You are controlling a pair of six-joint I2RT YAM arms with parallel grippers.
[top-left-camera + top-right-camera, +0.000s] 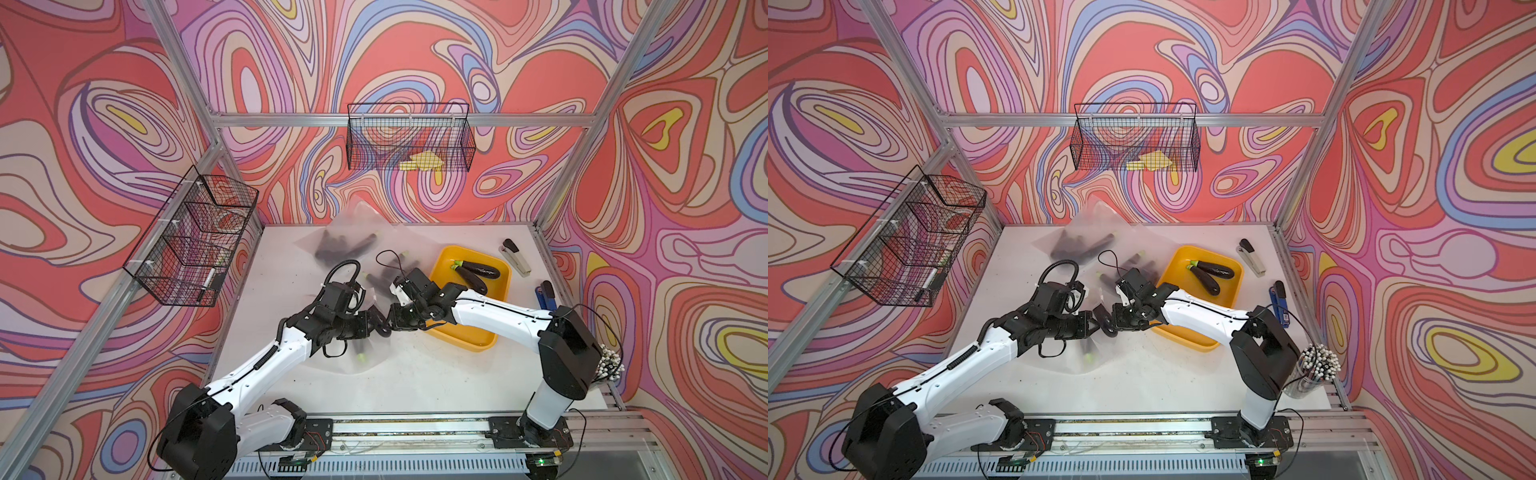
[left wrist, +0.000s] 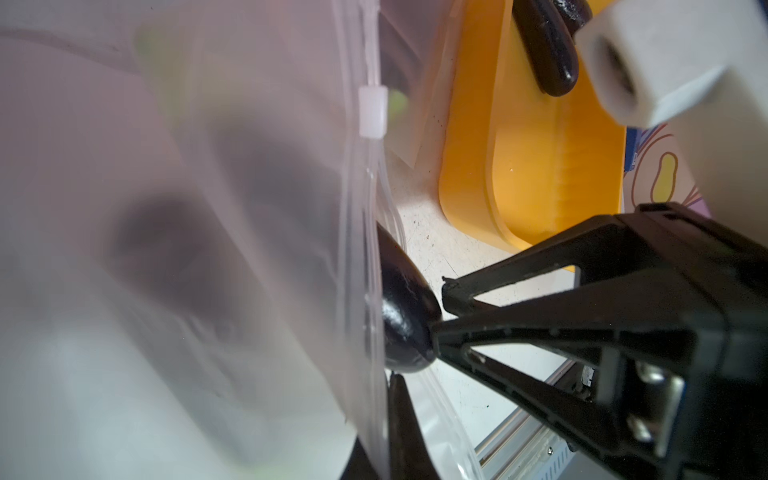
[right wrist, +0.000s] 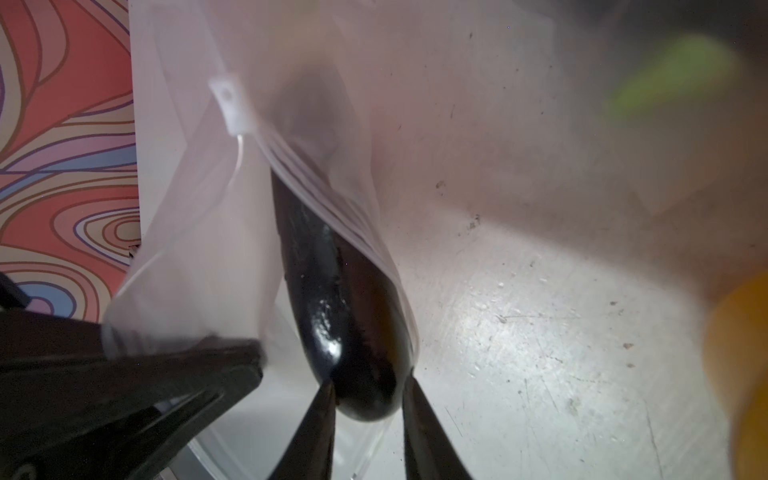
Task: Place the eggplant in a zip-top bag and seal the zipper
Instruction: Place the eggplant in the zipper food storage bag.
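A dark purple eggplant point(image 3: 332, 291) lies half inside the mouth of a clear zip-top bag point(image 3: 199, 249), its rounded end still outside. My right gripper point(image 3: 368, 386) is shut on that end, a fingertip point(image 3: 409, 386) on either side. In the left wrist view the same eggplant point(image 2: 403, 320) sticks out of the bag's rim, and the white zipper slider point(image 2: 372, 112) sits further along the zipper. My left gripper point(image 2: 392, 382) is shut on the bag's rim beside the eggplant. In a top view the left gripper point(image 1: 376, 319) and right gripper point(image 1: 392, 327) meet at mid-table.
A yellow tray point(image 1: 469, 337) under the right arm holds two more eggplants point(image 1: 482, 270). Other bags with eggplants point(image 1: 345, 245) lie at the back. Two staplers point(image 1: 515, 257) point(image 1: 546, 295) lie at the right edge, a pencil cup point(image 1: 1316, 365) near the right arm's base. Wire baskets point(image 1: 191, 241) point(image 1: 411, 137) hang on the walls.
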